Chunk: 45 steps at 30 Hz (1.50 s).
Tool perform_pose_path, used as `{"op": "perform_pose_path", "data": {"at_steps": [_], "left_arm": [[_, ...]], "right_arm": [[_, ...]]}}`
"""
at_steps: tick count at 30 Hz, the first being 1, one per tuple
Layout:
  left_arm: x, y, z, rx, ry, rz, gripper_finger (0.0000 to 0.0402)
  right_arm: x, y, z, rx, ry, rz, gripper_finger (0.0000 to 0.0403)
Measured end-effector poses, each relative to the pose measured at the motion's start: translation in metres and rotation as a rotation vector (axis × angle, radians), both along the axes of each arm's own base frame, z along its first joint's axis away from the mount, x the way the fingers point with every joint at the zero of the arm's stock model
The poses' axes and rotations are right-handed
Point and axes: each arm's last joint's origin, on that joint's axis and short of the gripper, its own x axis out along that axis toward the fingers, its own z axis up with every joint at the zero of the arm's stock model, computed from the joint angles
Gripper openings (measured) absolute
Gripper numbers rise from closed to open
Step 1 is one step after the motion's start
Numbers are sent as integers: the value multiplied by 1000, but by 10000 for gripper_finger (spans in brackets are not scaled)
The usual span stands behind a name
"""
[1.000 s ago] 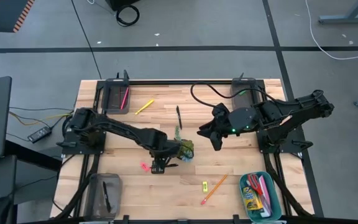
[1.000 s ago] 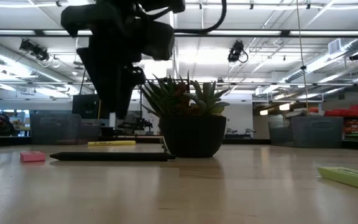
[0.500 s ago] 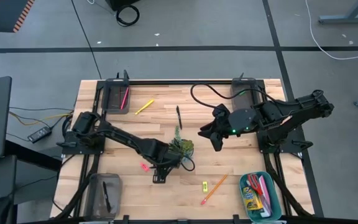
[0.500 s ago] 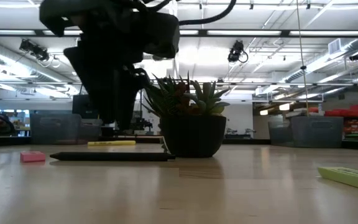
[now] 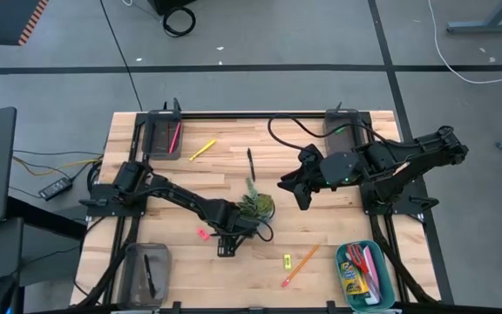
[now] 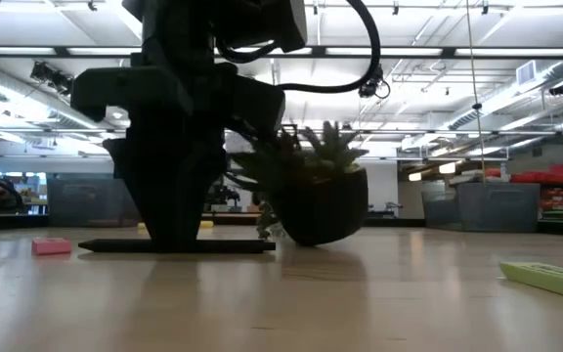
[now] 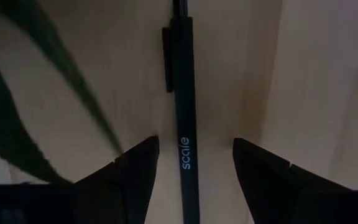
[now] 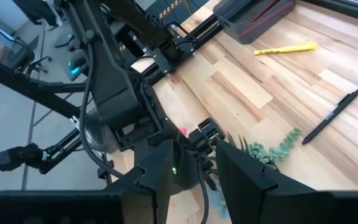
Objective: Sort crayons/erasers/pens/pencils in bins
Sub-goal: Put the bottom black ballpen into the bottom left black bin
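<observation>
High view – count of items: four bins, three pens, three pencils, three erasers, one crayon box.

- Bins: dark grey rectangular tray (image 5: 162,137) at the far left corner, second dark grey tray (image 5: 342,120) at the far right, partly under the right arm; translucent grey tray (image 5: 144,271) at the near left; teal round-cornered tray (image 5: 366,276) at the near right.
- Pens: slim black sticks. One lies in the translucent tray (image 5: 149,275), one on bare wood near the table's centre (image 5: 251,163), one under the left gripper.
- Pencils: pink one (image 5: 173,136) in the far-left tray, yellow one (image 5: 203,149) and orange one (image 5: 301,265) on the wood.
- Erasers: pink chunk (image 5: 203,233), yellow chunk (image 5: 286,260), green one in the far-right tray.
- Yellow-and-green crayon box (image 5: 351,280) lies in the teal tray.

Left gripper (image 7: 194,144) – fingers apart, straddling the third black pen (image 7: 185,118), which has a clip and pale lettering and lies flat on the table; neither finger touches it. A spiky green plant in a dark pot (image 6: 313,194) stands tilted just beside it.

Right gripper (image 5: 299,194) hangs over the table's right half, fingers apart, empty.
</observation>
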Motion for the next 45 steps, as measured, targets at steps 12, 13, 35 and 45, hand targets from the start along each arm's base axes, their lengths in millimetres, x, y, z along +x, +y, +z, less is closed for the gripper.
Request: {"op": "perform_pose_path", "data": {"at_steps": [12,13,35,45], "left_arm": [[0,3,0,27,-7,-4,177],[1,4,0,29,-7,-2,165],[-22,27,52,-8,30,85,28],[-77,2,127,-124,-19,408,28]], "right_arm": [[0,0,0,16,-2,-9,129],[0,0,0,15,-1,-9,129],[0,0,0,-14,5,8,129],[-1,0,-1,-80,20,47,129]]}}
